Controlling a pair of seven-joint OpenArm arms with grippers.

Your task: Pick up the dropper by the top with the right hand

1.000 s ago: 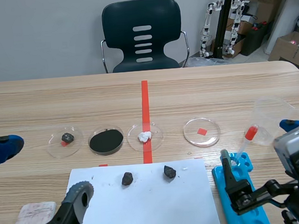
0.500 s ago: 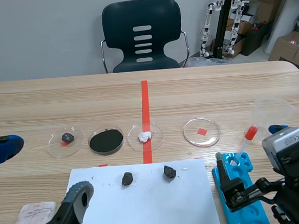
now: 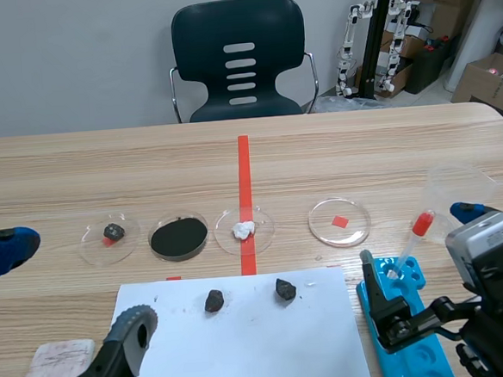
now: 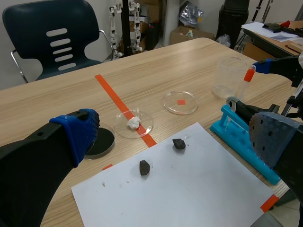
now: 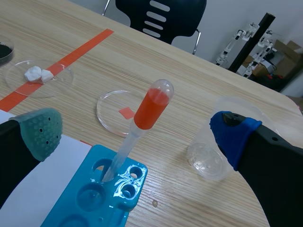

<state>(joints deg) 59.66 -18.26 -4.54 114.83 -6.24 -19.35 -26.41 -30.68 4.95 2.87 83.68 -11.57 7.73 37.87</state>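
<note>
- Red-bulbed clear plastic dropper (image 5: 150,108) leans toward 1 o'clock from blue plastic tray's (image 5: 90,198) far edge.
- Black right gripper (image 5: 136,134) gapes wide, empty, room either side of bulb.

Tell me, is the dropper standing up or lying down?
Standing but tilted: the dropper leans, tip in the blue rack, red bulb up.
</note>
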